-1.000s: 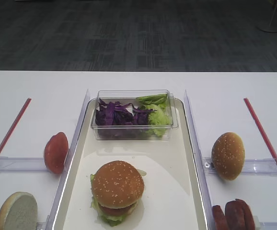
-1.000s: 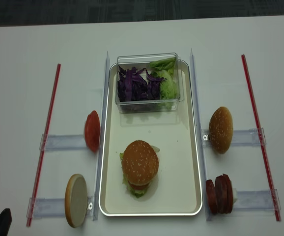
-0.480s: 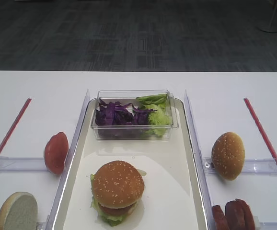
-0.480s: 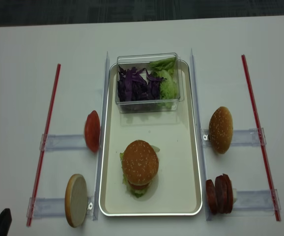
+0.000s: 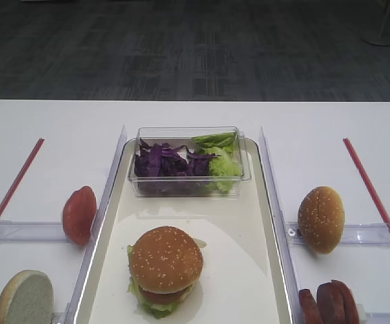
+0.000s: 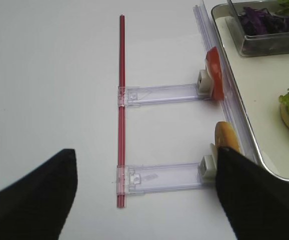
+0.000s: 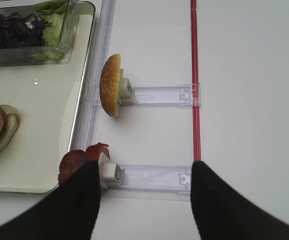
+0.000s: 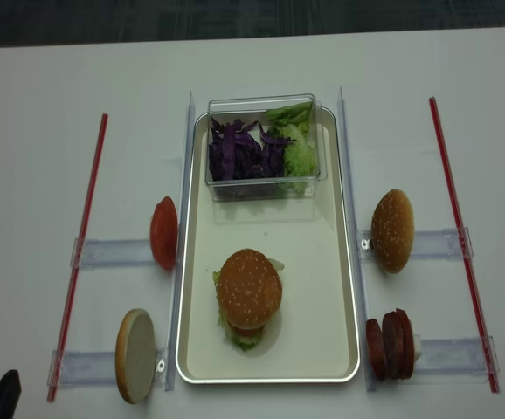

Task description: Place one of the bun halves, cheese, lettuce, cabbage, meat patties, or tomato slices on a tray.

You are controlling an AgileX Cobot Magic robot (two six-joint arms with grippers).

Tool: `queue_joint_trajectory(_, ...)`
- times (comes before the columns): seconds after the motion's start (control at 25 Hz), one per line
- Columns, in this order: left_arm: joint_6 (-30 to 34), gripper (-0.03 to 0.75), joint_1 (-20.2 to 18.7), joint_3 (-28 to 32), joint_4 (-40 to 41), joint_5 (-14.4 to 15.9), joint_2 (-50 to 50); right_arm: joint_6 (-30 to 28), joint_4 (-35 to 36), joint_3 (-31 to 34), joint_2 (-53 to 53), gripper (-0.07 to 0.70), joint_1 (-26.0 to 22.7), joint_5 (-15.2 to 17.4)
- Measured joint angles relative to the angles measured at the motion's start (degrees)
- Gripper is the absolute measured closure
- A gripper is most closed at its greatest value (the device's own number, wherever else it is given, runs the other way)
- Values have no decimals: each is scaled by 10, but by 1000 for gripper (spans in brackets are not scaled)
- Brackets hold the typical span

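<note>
The cream tray (image 8: 318,262) carries a stacked burger topped by a sesame bun half (image 8: 249,288). Another bun half (image 8: 392,230) stands on edge right of the tray, with the meat patties (image 8: 390,343) below it. A tomato slice (image 8: 163,232) stands left of the tray. Cabbage (image 8: 235,148) and lettuce (image 8: 298,153) fill a clear box. Cheese is out of view. My right gripper (image 7: 144,200) is open over the patties' holder, its left finger beside the patties (image 7: 77,160). My left gripper (image 6: 144,195) is open and empty above the lower left holder.
A pale bun half (image 8: 135,355) stands on edge at the lower left. Clear plastic holders (image 8: 113,253) and rails flank the tray. Red strips (image 8: 82,244) run along both sides of the white table, which ends at a dark floor behind.
The dark tip of my left gripper at the lower left corner has not moved. The food and the tray have not moved.
</note>
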Motion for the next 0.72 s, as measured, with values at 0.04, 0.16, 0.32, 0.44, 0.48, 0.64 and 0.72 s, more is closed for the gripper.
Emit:
queue_joint_trajectory(0.04, 0, 176, 0, 0, 0, 0, 0, 0, 0, 8, -9, 197, 0, -2)
queue_joint_trajectory(0.16, 0, 176, 0, 0, 0, 0, 0, -6, 0, 30, -36, 197, 0, -10)
queue_joint_trajectory(0.32, 0, 176, 0, 0, 0, 0, 0, -11, 0, 49, -76, 197, 0, -30)
queue_joint_trajectory(0.44, 0, 176, 0, 0, 0, 0, 0, -11, 0, 50, -107, 197, 0, -35)
queue_joint_trajectory(0.48, 0, 176, 0, 0, 0, 0, 0, -11, 0, 50, -116, 197, 0, -35)
queue_joint_trajectory(0.64, 0, 176, 0, 0, 0, 0, 0, -11, 0, 50, -155, 197, 0, -35)
queue_joint_trajectory(0.72, 0, 176, 0, 0, 0, 0, 0, -15, 0, 50, -162, 197, 0, -35)
